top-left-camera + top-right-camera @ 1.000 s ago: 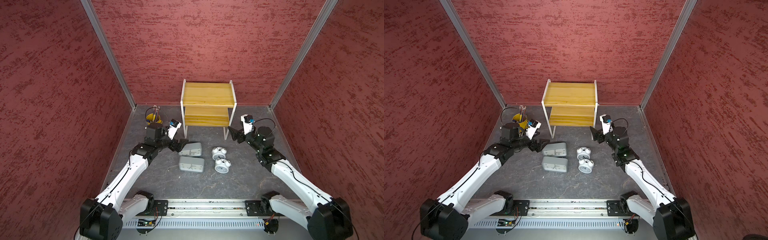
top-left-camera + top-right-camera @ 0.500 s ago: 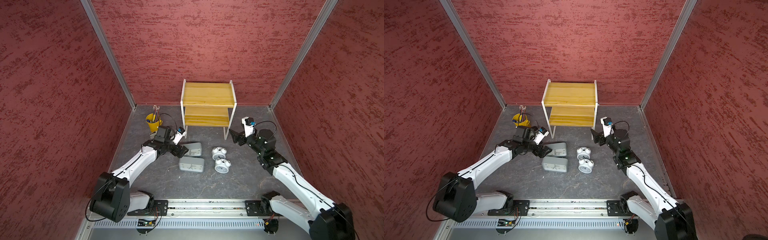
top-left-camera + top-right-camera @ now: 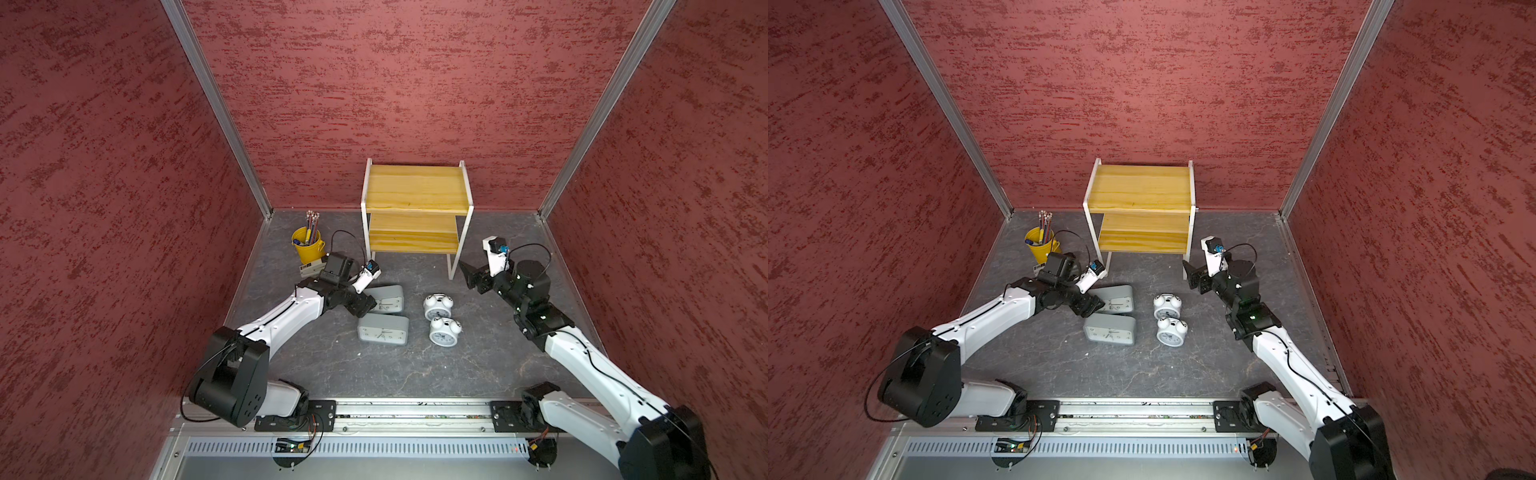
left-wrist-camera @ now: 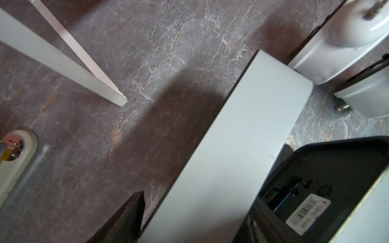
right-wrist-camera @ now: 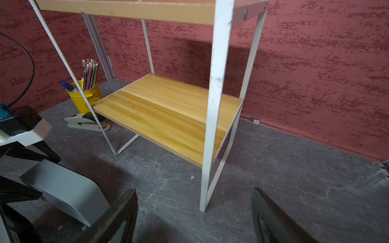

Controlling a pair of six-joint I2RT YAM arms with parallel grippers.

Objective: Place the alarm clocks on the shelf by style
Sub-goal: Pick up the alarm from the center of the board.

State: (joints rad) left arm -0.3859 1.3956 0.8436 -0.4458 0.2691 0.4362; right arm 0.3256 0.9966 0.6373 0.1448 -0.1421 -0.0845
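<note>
Before the shelf point(image 3: 415, 195), straddling the farther grey clock point(image 3: 388, 298) with the left gripper point(image 3: 365, 306); cannot tell if clamped. Poising the right gripper point(image 3: 473, 276) spread wide.

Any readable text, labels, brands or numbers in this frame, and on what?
No text reads anywhere.
Barcode sticker on a black panel, left wrist view: print too blurred.
Dials of the grey clocks and twin-bell clocks: numerals too small.
Stapler label: too small.
</note>
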